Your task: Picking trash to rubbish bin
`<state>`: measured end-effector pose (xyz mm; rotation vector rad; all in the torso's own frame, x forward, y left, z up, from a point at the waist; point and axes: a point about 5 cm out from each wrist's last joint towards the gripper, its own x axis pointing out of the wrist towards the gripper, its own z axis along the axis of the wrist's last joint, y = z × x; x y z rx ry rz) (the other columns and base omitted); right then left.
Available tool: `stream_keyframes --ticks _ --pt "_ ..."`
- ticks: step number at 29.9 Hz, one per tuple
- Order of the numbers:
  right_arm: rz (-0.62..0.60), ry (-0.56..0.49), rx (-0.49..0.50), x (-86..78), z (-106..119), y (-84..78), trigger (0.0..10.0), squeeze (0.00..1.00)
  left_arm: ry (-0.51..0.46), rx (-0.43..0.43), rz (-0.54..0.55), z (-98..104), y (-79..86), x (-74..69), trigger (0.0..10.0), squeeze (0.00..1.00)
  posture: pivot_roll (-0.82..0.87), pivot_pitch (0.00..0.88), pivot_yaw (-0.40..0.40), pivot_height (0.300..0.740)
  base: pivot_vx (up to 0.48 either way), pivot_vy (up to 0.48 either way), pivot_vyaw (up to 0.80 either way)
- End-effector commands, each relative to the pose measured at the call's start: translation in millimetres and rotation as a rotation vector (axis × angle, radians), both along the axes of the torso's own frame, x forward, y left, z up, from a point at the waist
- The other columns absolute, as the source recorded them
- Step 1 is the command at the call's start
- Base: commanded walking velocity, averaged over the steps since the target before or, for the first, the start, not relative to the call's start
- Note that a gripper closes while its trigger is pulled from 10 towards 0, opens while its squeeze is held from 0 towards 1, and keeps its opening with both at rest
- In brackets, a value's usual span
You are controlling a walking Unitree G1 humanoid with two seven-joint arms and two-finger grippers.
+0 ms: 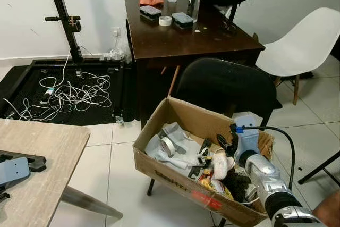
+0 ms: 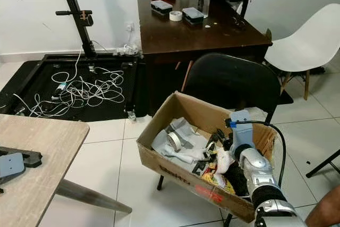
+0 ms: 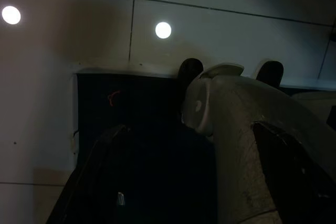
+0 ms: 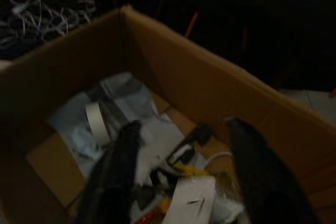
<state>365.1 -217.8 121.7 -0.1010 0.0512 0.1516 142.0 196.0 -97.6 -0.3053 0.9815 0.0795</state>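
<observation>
**Right gripper spread open above the trash-filled cardboard box**

The right gripper hangs over the near right part of the cardboard box, its two black fingers parted with nothing between them. Directly below it lie white crumpled trash, a yellow and red wrapper and black scraps. Farther into the box from the gripper sit a tape roll and grey plastic sheets. Beyond the box stand a black chair and a dark wooden worktop. The left gripper hangs idle over the tiled floor; its state cannot be told.
</observation>
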Motion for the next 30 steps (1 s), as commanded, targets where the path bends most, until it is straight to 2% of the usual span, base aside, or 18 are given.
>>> stream_keyframes --ticks 1,3,4,5,6,7,10,14,15,16,17,23,30 --pt "-0.004 -0.052 0.0 2.9 9.7 1.1 10.0 1.0 0.069 -0.004 -0.023 -6.3 0.2 -17.5 10.0 0.0 -0.11 0.206 0.022 0.74 0.0 0.0 0.0" --pt "-0.003 -0.06 0.0 3.4 11.2 1.7 10.0 1.0 0.068 -0.004 -0.022 -6.3 0.5 -17.5 10.0 0.0 -0.11 0.205 0.022 0.74 0.0 0.0 0.0" --pt "0.023 -0.082 0.034 4.2 14.8 6.0 10.0 0.36 0.067 -0.002 -0.019 -6.2 1.1 -17.4 10.0 0.0 -0.1 0.205 0.023 0.74 0.0 0.0 0.0" --pt "0.023 -0.082 0.034 4.2 14.8 6.0 10.0 0.36 0.067 -0.002 -0.019 -6.2 1.1 -17.4 10.0 0.0 -0.1 0.205 0.023 0.74 0.0 0.0 0.0" --pt "0.088 -0.102 0.081 4.4 17.8 15.3 10.0 0.0 0.064 0.001 -0.009 -6.0 2.2 -17.2 10.0 0.0 -0.1 0.205 0.023 0.74 0.0 0.0 0.0" --pt "0.145 -0.111 0.116 4.2 19.2 23.5 10.0 0.0 0.061 0.005 0.001 -5.6 3.5 -16.6 10.0 0.0 -0.1 0.204 0.024 0.74 0.0 0.0 0.0" --pt "0.37 -0.092 0.14 -2.5 12.9 58.9 10.0 0.0 0.046 0.047 0.054 -2.9 13.1 -11.9 10.0 0.0 -0.1 0.203 0.024 0.74 0.0 0.0 0.0" --pt "0.5 -0.048 0.168 -10.5 1.6 84.0 10.0 0.0 0.009 0.034 0.156 1.2 22.0 -4.7 10.0 0.0 -0.09 0.2 0.023 0.74 0.0 0.0 0.0" --pt "0.5 -0.048 0.168 -10.5 1.6 84.0 10.0 0.0 0.009 0.034 0.156 1.2 22.0 -4.7 10.0 0.0 -0.09 0.2 0.023 0.74 0.0 0.0 0.0" --pt "0.604 -0.007 0.151 -17.9 -6.1 96.9 10.0 0.0 -0.002 0.027 0.163 2.4 22.8 -2.3 10.0 0.0 -0.09 0.2 0.023 0.74 0.0 0.0 0.0" --pt "0.604 -0.007 0.151 -17.9 -6.1 96.9 10.0 0.0 -0.002 0.027 0.163 2.4 22.8 -2.3 10.0 0.0 -0.09 0.2 0.023 0.74 0.0 0.0 0.0" --pt "0.818 0.1 0.046 -40.4 -30.2 125.1 10.0 0.0 -0.008 0.016 0.132 2.2 17.6 -0.7 10.0 0.0 -0.1 0.192 0.015 0.74 0.0 0.0 0.0" --pt "0.89 0.168 -0.02 -50.7 -44.0 137.7 10.0 0.0 -0.011 0.011 0.133 2.0 13.9 0.8 10.0 0.0 -0.1 0.18 0.005 0.74 0.0 0.0 0.66"
